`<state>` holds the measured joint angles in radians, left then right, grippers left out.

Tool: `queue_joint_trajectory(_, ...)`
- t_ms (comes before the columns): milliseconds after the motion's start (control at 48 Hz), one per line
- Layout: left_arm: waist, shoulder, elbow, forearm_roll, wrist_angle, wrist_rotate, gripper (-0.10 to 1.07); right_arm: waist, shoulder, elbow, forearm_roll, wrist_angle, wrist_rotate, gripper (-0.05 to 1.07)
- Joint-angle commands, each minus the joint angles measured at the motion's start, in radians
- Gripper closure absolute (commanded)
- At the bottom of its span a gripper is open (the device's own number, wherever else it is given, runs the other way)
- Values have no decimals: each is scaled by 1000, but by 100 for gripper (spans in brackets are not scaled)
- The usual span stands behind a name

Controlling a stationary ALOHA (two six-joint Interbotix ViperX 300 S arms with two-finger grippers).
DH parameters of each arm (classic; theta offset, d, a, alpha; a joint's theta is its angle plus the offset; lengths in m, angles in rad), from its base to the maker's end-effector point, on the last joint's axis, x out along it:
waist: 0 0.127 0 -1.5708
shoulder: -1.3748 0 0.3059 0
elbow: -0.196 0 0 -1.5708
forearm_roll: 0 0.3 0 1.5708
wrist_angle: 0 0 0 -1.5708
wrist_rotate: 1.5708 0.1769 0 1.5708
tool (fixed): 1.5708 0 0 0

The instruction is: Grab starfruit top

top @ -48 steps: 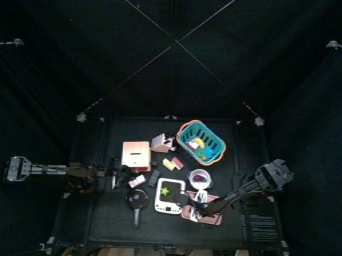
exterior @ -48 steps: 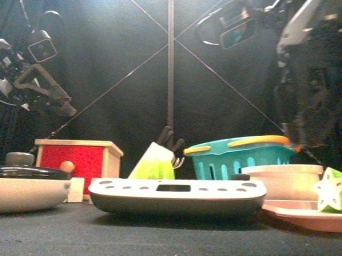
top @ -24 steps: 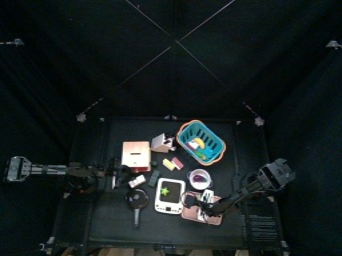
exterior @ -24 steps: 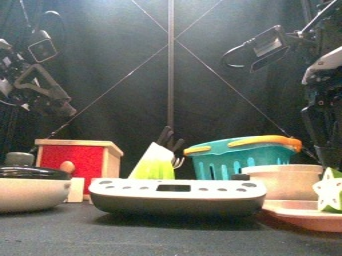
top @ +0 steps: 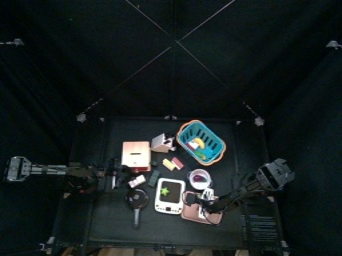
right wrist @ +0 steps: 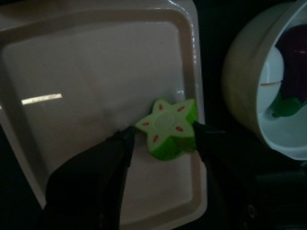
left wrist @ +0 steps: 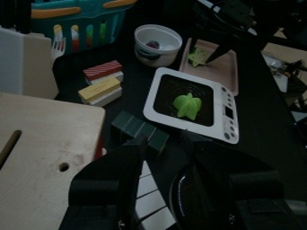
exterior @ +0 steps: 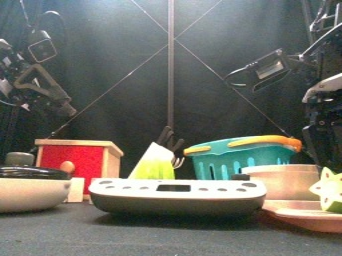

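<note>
The right gripper (right wrist: 168,157) has its two black jaws closed against opposite sides of the pale green star-shaped starfruit top (right wrist: 170,128), which sits over the right-hand edge of the flat pinkish rectangular tray (right wrist: 72,108). The tray's raised rim runs just beside the white round bowl (right wrist: 258,90), leaving only a narrow gap on that side; the tray's bare surface lies open on the other. In the top view the tray (top: 203,214) sits near the table's front edge, beside the white flat scale (top: 167,196). The left gripper (top: 104,180) rests at the table's left side; it is open and empty.
</note>
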<state>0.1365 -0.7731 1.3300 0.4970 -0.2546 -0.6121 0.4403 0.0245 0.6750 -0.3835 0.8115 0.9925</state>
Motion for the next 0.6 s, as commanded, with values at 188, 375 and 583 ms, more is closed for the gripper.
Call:
queue_joint_trajectory(188, 3, 2, -9, -2, -5, 0, 19, -8, -18, -3, 5, -12, 2, 15)
queue_joint_trajectory(375, 3, 2, -9, -2, -5, 0, 19, -8, -20, -2, 11, -9, 0, 25)
queue_joint_trajectory(583, 3, 2, -8, -2, -5, 0, 20, -8, -29, -2, 14, 15, 0, 39)
